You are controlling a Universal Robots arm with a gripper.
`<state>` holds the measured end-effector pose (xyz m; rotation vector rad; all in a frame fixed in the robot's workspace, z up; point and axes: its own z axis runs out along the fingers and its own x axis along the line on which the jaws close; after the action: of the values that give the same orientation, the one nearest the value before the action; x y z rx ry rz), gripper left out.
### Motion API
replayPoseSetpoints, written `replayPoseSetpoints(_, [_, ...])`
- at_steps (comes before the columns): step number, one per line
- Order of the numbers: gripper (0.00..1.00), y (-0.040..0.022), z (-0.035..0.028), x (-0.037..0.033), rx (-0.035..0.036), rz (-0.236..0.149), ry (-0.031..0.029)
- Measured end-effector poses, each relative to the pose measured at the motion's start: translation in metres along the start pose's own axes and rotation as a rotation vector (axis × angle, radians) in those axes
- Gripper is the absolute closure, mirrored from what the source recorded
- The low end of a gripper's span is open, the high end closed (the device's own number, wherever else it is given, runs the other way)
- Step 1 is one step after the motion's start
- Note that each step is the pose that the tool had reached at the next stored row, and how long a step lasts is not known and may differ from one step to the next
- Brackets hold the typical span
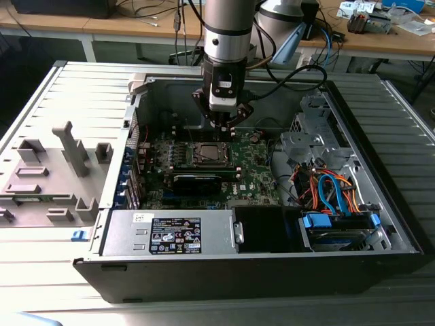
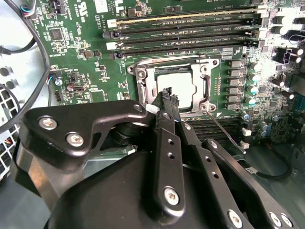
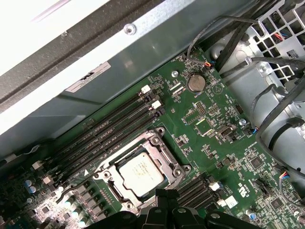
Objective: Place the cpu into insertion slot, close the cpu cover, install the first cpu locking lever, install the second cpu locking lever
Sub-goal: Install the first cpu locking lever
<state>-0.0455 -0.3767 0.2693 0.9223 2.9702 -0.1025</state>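
Note:
The cpu (image 2: 178, 86) (image 3: 141, 171), a silver-grey square chip, lies in the insertion slot (image 1: 206, 153) on the green motherboard. The cpu cover (image 2: 142, 78) (image 3: 157, 143), a silvery frame with a square window, lies flat around the chip. From one socket corner a thin wire locking lever (image 2: 224, 132) runs out at a slant over the board. My black gripper (image 2: 167, 91) (image 1: 222, 125) hangs just above the edge of the socket nearest it, fingers together with nothing seen between them. In the first wrist view its tip (image 3: 166, 194) shows beside the cover's edge.
Long black memory slots (image 2: 190, 33) (image 3: 109, 129) run along both sides of the socket. The open case has metal walls (image 1: 224, 88), a power supply (image 1: 170, 234) at the front, a drive cage with coloured cables (image 1: 333, 193) on the exterior view's right, and grey fixtures (image 1: 61, 163) outside.

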Motion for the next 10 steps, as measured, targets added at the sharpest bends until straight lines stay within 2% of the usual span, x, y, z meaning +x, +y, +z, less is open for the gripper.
replayPoseSetpoints(10, [0.89,0.0000,0.0000,0.0000,-0.0003,-0.007,-0.0004])
